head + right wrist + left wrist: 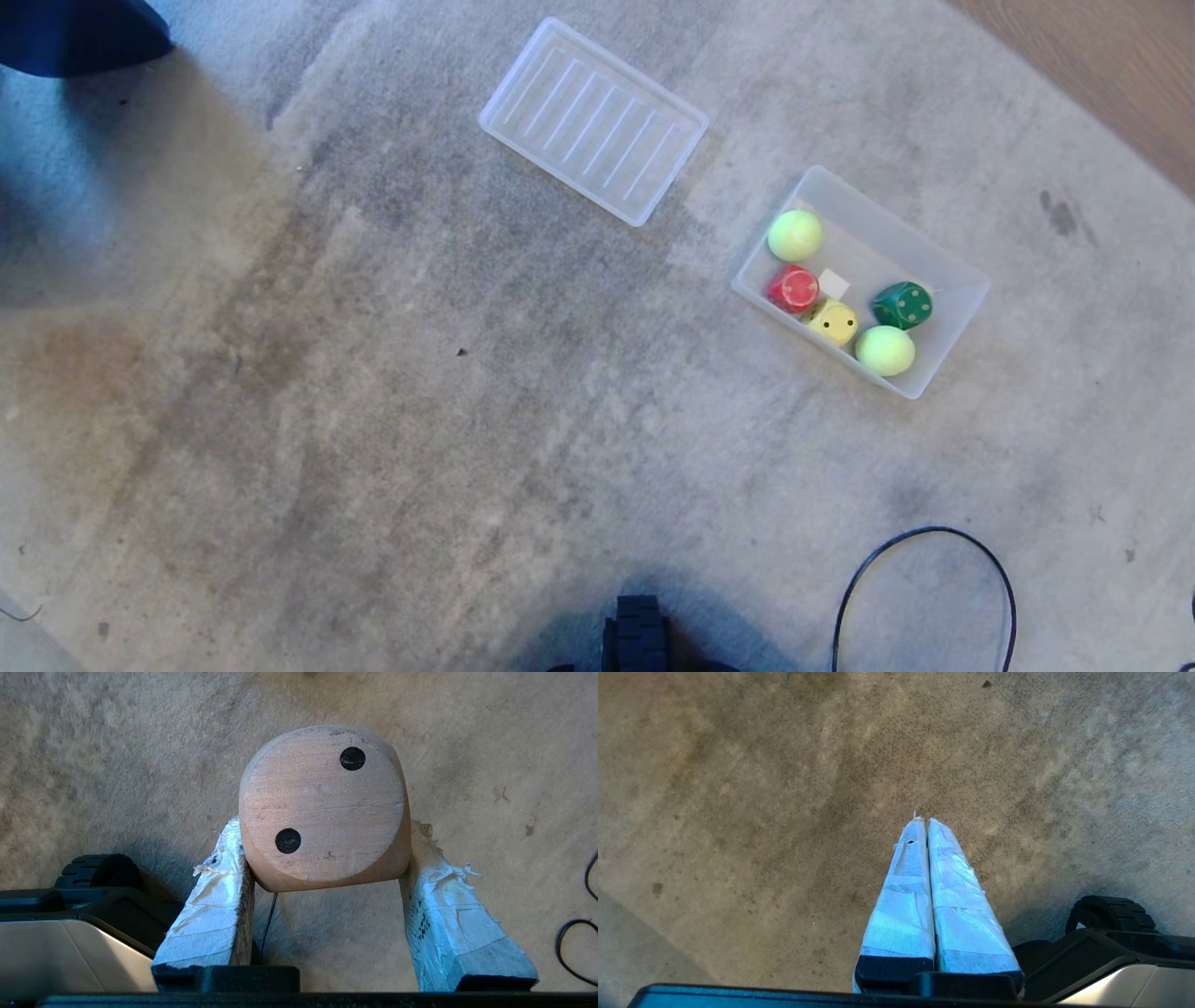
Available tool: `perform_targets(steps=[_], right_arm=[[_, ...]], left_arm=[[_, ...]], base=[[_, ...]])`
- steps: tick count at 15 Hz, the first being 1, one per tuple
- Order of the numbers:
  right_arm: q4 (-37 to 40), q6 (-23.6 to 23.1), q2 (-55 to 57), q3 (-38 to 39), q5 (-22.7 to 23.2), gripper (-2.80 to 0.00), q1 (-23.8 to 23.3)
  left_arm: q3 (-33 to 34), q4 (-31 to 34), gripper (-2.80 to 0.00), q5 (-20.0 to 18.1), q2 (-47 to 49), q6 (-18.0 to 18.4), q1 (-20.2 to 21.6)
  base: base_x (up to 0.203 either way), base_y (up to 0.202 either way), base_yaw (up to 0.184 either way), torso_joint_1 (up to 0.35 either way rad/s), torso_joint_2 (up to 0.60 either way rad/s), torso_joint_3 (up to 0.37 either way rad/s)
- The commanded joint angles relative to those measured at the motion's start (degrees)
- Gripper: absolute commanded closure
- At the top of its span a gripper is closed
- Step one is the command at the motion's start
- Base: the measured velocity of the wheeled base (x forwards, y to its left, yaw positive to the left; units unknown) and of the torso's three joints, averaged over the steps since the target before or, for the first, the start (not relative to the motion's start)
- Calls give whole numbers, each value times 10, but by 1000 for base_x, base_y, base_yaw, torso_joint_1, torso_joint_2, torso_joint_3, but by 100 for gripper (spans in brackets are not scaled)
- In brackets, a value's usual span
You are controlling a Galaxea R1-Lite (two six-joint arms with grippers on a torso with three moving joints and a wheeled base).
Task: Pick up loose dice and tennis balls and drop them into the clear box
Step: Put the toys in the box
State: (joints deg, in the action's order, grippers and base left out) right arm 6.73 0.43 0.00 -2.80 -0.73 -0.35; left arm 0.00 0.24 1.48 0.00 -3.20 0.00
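A worn grey-beige carpet (373, 420) is seen across the floor, with a strip of wooden floor (1120, 75) at the far right corner. The clear box (962, 280) is set on the carpet to the right, and in it are held two tennis balls (794, 234), a red die (794, 287), a yellow die (834, 322) and a dark green die (903, 304). A ribbed tray (594, 121) is laid apart from the box, farther off and to its left. A black cable (924, 537) is looped near the robot. The beige die (322, 807) is gripped between the taped fingers of the right hand (327, 833) above the carpet. The left hand (923, 821) is pressed closed with nothing in it, above bare carpet
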Motion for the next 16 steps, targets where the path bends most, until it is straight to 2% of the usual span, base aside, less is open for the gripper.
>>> perform_targets(steps=[1,7,9,14,16], right_arm=[[0,-1,0,0,0,0,0],[1,4,-1,-1,-1,0,0],[2,6,15,-22,-1,0,0],[-8,59,250,-144,6,0,2],[-46,74,373,-173,15,0,4]], left_arm=[[0,0,0,1,0,-3,0],[0,0,0,1,0,-4,0],[0,0,0,2,0,-4,0],[0,0,0,2,0,-4,0],[0,0,0,2,0,-4,0]], base=[[0,0,0,2,6,-46],[0,0,0,0,0,-7],[0,0,0,0,0,0],[0,0,0,0,0,0],[0,0,0,0,0,0]])
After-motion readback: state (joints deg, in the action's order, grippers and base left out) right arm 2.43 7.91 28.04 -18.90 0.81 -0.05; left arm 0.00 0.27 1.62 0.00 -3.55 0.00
